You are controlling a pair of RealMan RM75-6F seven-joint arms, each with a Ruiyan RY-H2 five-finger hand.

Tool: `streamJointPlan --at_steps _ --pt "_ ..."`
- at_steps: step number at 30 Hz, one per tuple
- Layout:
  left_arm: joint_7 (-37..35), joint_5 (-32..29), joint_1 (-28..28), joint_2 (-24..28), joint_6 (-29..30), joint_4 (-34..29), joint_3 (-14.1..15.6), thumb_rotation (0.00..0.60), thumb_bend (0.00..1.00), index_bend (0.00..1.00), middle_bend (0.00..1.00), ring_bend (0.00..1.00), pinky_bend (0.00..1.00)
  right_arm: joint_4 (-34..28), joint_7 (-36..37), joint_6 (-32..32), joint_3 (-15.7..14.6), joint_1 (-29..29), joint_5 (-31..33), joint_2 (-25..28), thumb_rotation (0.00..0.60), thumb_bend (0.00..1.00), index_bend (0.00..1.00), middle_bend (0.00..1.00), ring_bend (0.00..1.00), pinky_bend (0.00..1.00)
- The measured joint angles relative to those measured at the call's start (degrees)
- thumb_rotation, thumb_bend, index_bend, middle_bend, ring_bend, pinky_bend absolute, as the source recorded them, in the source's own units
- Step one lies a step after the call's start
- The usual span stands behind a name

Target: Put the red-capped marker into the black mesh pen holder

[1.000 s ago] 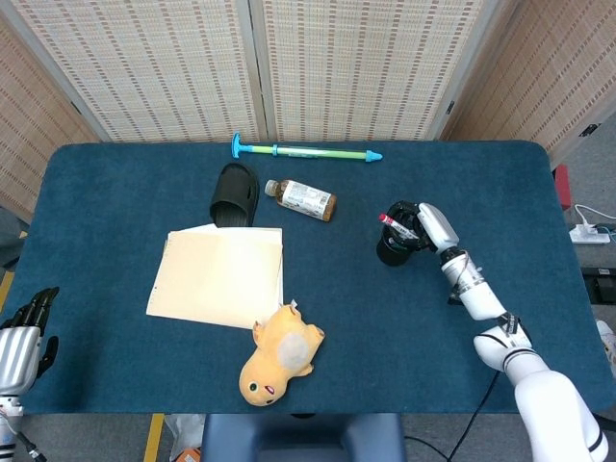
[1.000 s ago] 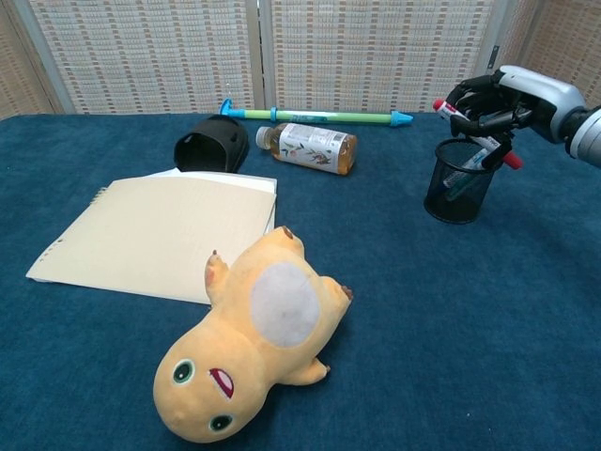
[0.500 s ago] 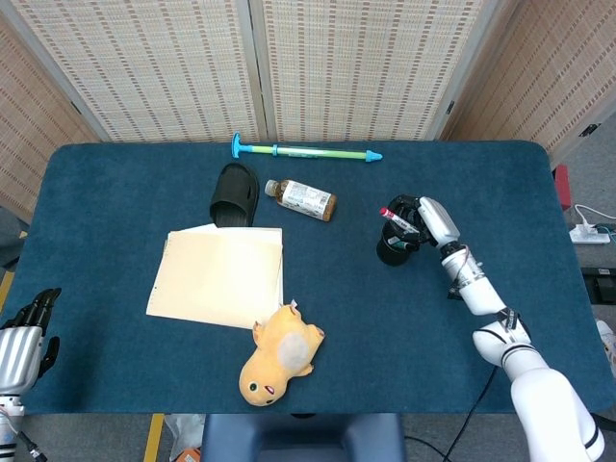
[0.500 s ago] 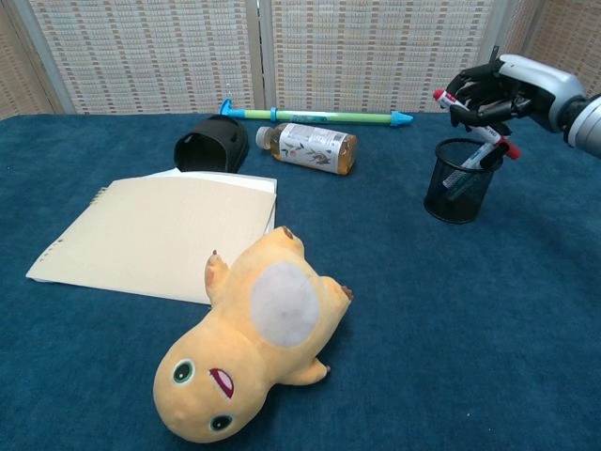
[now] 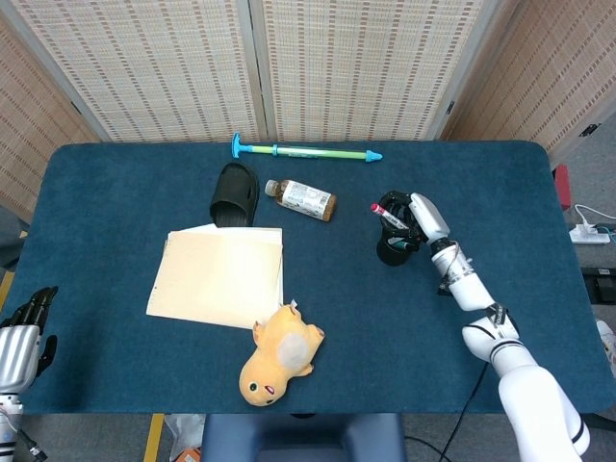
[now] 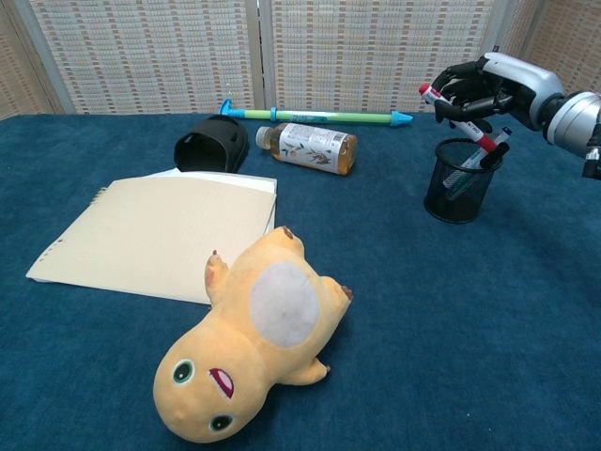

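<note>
Moved: right hand (image 6: 488, 89) shifted left, marker tip now slightly higher.
Marker: 1 red-capped marker (image 6: 457, 117), tilted, low end above the black mesh pen holder (image 6: 457, 193).
Right hand: pinching the marker.
Left hand (image 5: 21, 337): holding nothing, fingers a bit apart.
Others: 1 plush toy (image 6: 258, 334), 1 bottle (image 6: 308, 147), 1 notepad (image 6: 160, 233).

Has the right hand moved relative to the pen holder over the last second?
Yes. The right hand, holding the red-capped marker, has shifted leftward and slightly up over the black mesh pen holder, which stayed put.
</note>
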Motion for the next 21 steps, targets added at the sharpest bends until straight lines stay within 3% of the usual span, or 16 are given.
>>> streamJointPlan --at_steps 21 --pt "0.31 -1.69 -0.41 -0.35 -1.01 0.5 -0.46 0.6 0.43 0.09 0.1 0.23 0.46 6.15 1.53 -3.94 -0.9 2.51 0.4 -4.33 0.6 0.55 0.79 0.61 0.55 0.73"
